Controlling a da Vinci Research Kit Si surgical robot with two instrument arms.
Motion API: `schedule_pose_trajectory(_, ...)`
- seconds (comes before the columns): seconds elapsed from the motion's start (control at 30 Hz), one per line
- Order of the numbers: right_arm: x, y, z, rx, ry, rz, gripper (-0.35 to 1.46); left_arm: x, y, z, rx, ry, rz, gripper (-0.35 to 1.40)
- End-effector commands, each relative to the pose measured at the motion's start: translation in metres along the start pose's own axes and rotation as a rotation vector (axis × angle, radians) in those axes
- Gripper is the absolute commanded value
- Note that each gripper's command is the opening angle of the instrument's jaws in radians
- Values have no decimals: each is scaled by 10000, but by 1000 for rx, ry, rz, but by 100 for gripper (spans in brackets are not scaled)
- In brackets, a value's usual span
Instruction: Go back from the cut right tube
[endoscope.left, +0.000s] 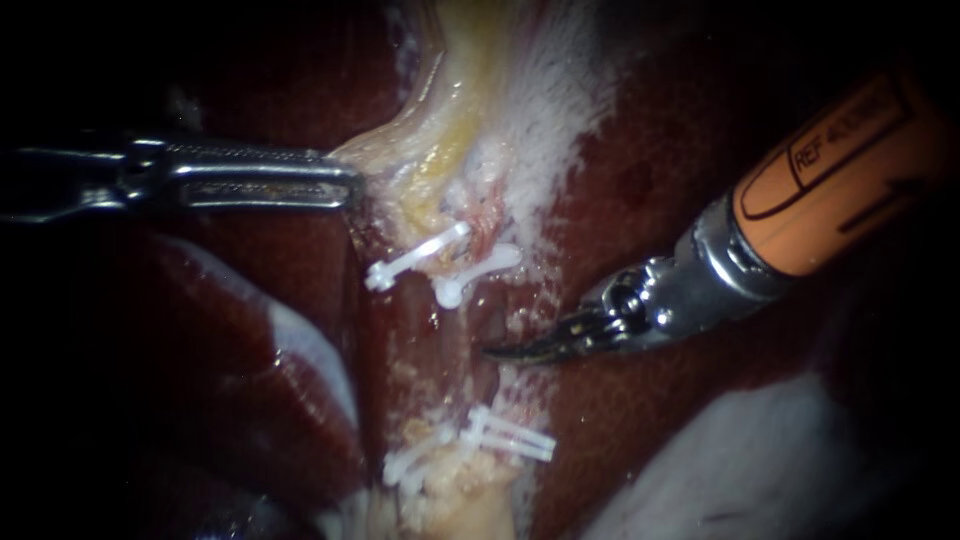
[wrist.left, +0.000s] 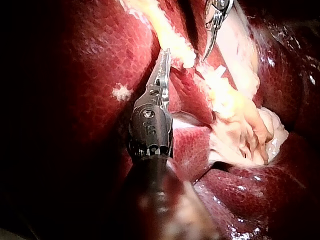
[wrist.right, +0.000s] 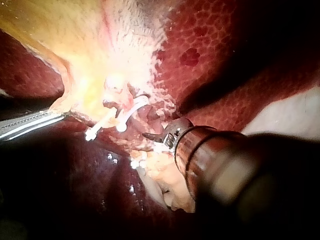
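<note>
The cut right tube (endoscope.left: 487, 238) lies mid-field in the endoscope view. A white clip (endoscope.left: 480, 267) crosses its upper stump and the lower clips (endoscope.left: 510, 437) sit on the far end; the cut faces themselves are hard to make out. Beside the gap, the right instrument (endoscope.left: 520, 350) has its end effector, curved blades, closed and empty. The left instrument (endoscope.left: 345, 180) has its end effector clamped on the pale yellowish tissue (endoscope.left: 400, 150), which is bordered by dark liver (endoscope.left: 650, 180).
</note>
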Motion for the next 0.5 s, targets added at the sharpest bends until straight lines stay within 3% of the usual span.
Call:
schedule_pose_trajectory(0.03,0,1,0,-1,1,0,-35,0,0,0,0,0,0,-35)
schedule_pose_trajectory(0.23,0,3,-1,-7,11,0,-35,0,0,0,0,0,0,-35)
schedule_pose_trajectory(0.27,0,4,-1,-8,14,0,-10,0,0,0,0,0,0,-35)
schedule_pose_trajectory(0.33,1,4,0,-10,17,0,15,0,0,0,0,0,0,-35)
schedule_pose_trajectory(0.4,1,4,0,-12,20,-6,52,0,0,0,0,0,0,-35)
schedule_pose_trajectory(0.5,1,6,1,-15,25,-19,66,0,0,-1,0,0,0,-35)
